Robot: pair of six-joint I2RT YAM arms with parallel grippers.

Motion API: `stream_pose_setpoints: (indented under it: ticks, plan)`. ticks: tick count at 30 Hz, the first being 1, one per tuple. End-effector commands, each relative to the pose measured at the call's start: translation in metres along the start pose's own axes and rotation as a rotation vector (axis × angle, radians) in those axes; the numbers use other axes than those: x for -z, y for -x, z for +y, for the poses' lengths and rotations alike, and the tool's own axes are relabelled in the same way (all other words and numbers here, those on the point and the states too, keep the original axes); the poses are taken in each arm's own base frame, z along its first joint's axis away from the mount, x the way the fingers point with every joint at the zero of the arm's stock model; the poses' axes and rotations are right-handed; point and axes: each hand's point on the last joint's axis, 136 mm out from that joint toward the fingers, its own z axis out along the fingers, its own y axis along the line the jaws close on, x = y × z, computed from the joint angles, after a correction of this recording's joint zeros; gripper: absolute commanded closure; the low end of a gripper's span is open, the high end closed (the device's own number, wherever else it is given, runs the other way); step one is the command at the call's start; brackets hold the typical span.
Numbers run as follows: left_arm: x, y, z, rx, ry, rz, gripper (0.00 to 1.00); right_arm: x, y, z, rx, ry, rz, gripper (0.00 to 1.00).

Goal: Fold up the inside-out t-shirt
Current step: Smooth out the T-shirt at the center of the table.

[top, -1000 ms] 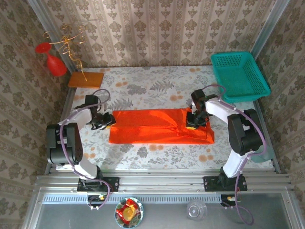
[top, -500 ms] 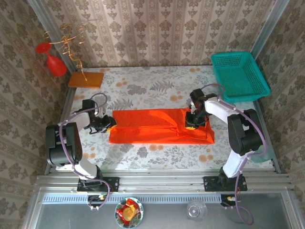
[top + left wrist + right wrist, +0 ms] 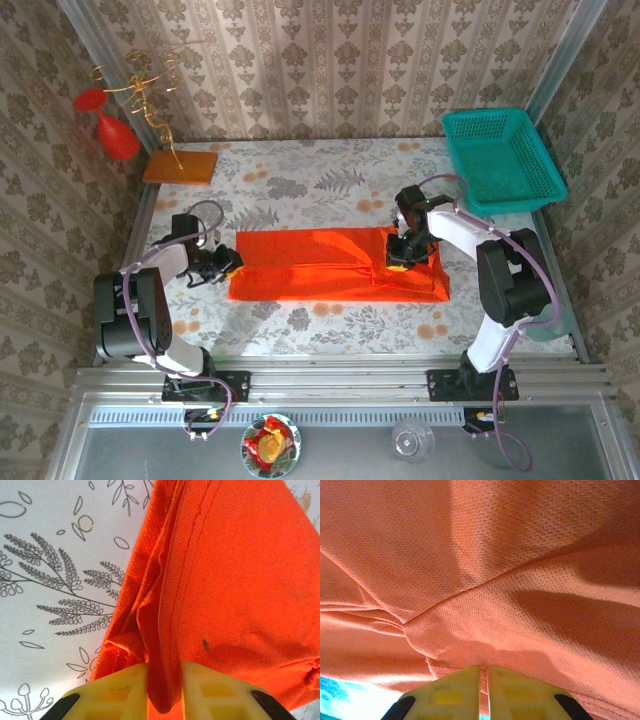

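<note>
The inside-out t-shirt (image 3: 320, 265) lies as a long orange-red folded band across the middle of the floral table. My left gripper (image 3: 226, 263) is at its left end. In the left wrist view a hemmed fold of the t-shirt (image 3: 225, 580) lies between the closing yellow fingers of the left gripper (image 3: 164, 690). My right gripper (image 3: 399, 256) rests on the band's right part, where a layer is doubled over. In the right wrist view the t-shirt (image 3: 485, 565) lies close below the camera, with a thin edge caught in the right gripper (image 3: 484, 685).
A teal basket (image 3: 503, 158) stands at the back right. An orange wooden board (image 3: 180, 166) with a gold wire stand and a red ornament (image 3: 118, 138) is at the back left. A plate (image 3: 270, 446) and a glass (image 3: 412, 438) sit below the near rail.
The left gripper has dropped slightly toward the near side and is closing on the shirt's left end. The right gripper has barely moved.
</note>
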Motion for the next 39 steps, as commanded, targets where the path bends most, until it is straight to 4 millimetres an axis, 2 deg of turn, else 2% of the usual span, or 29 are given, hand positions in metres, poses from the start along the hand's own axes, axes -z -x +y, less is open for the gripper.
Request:
stream_pose_setpoints:
  ticks: [1, 6, 8, 9, 10, 14, 16, 22, 27, 30, 34, 37, 39]
  plan:
    - [0.011, 0.024, -0.023, -0.036, -0.055, -0.053, 0.86, 0.013, 0.000, 0.004, 0.013, -0.007, -0.016, 0.88]
    - [0.023, 0.049, -0.055, -0.125, -0.082, -0.065, 0.98, 0.013, 0.000, 0.003, 0.016, -0.016, -0.016, 0.87]
    - [0.033, 0.048, -0.075, -0.209, -0.082, -0.071, 0.99, 0.014, 0.000, 0.003, 0.017, -0.017, -0.016, 0.87]
    - [0.036, 0.045, -0.075, -0.240, -0.050, -0.078, 0.99, 0.015, -0.001, 0.002, 0.017, -0.019, -0.015, 0.87]
    - [0.037, 0.039, -0.070, -0.266, 0.000, -0.087, 0.99, 0.015, -0.002, 0.001, 0.018, -0.024, -0.015, 0.87]
    - [0.022, 0.019, -0.013, -0.195, 0.151, -0.081, 0.94, 0.010, -0.003, -0.002, 0.012, -0.030, -0.009, 0.88]
    - [0.013, 0.015, 0.003, -0.167, 0.173, -0.052, 0.95, 0.007, -0.004, -0.002, 0.008, -0.026, 0.002, 0.88]
    - [0.005, 0.019, 0.018, -0.173, 0.236, -0.036, 0.92, 0.011, -0.005, -0.003, 0.018, -0.037, -0.003, 0.88]
    - [0.011, 0.019, 0.022, -0.173, 0.276, -0.030, 0.79, 0.014, -0.005, -0.005, 0.011, -0.049, -0.016, 0.88]
    - [0.024, 0.023, 0.013, -0.193, 0.274, -0.063, 0.74, 0.018, -0.002, -0.004, 0.007, -0.050, -0.037, 0.87]
    - [0.046, 0.029, -0.011, -0.256, 0.276, -0.111, 0.70, 0.023, 0.006, -0.006, -0.007, -0.067, -0.072, 0.84]
    - [0.045, 0.024, -0.031, -0.312, 0.272, -0.091, 0.68, 0.027, 0.017, -0.014, -0.042, -0.082, -0.112, 0.82]
    - [0.038, 0.018, -0.041, -0.343, 0.270, -0.062, 0.72, 0.030, 0.026, -0.022, -0.065, -0.107, -0.141, 0.79]
